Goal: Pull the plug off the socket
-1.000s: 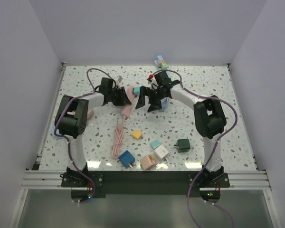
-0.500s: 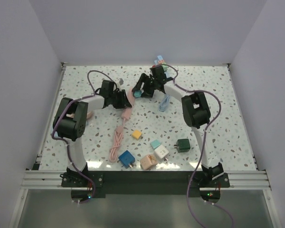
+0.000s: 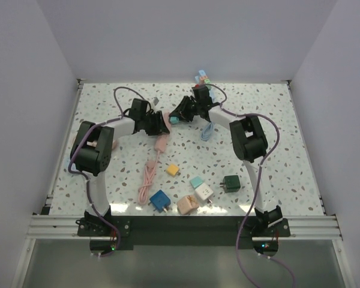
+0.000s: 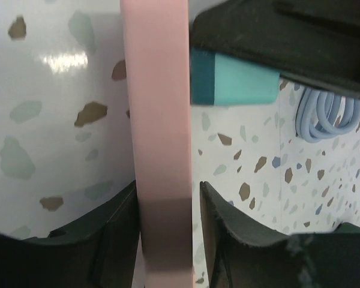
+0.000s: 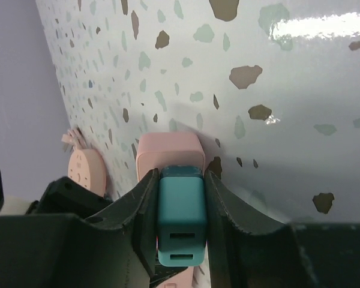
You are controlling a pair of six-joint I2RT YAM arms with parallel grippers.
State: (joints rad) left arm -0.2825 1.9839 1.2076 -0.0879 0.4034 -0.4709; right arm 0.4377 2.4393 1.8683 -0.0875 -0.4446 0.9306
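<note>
Arms point(image 3: 121, 125) angled inward, left tool point(image 4: 166, 210) open loosely around pink socket point(image 4: 156, 90), right tool point(image 5: 180, 195) clamping teal plug point(image 5: 180, 225)

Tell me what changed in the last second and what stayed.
The right gripper swung farther back and leftward, then closed on the teal plug. The left gripper loosened its hold on the pink socket; the plug stays seated, and the loose adapters lie unmoved.
</note>
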